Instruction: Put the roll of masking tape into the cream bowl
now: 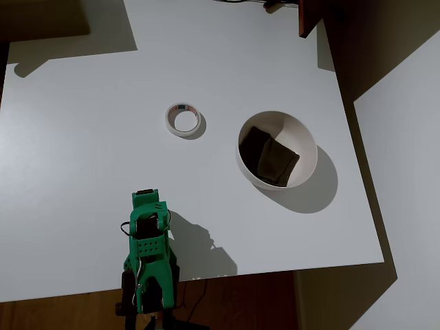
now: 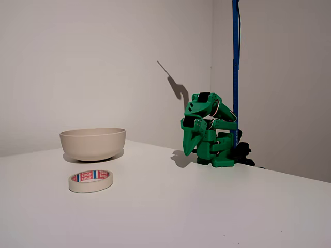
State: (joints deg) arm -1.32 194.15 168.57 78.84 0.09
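Observation:
The roll of masking tape point(image 1: 170, 122) lies flat on the white table, left of the cream bowl point(image 1: 292, 128) in the overhead view; its reddish core marks show in the fixed view, where the tape point(image 2: 90, 185) lies in front of the bowl point(image 2: 93, 144). A dark brown squarish patch point(image 1: 269, 157) sits inside the bowl. The green arm point(image 1: 148, 247) is folded at the table's near edge, well away from both. My gripper point(image 2: 187, 151) points down toward the table, its fingers together with nothing between them.
The white table point(image 1: 82, 151) has wide bare room between the arm and the tape. A blue pole point(image 2: 235, 67) stands behind the arm's base. A dark reddish object point(image 1: 308, 17) overlaps the table's far edge.

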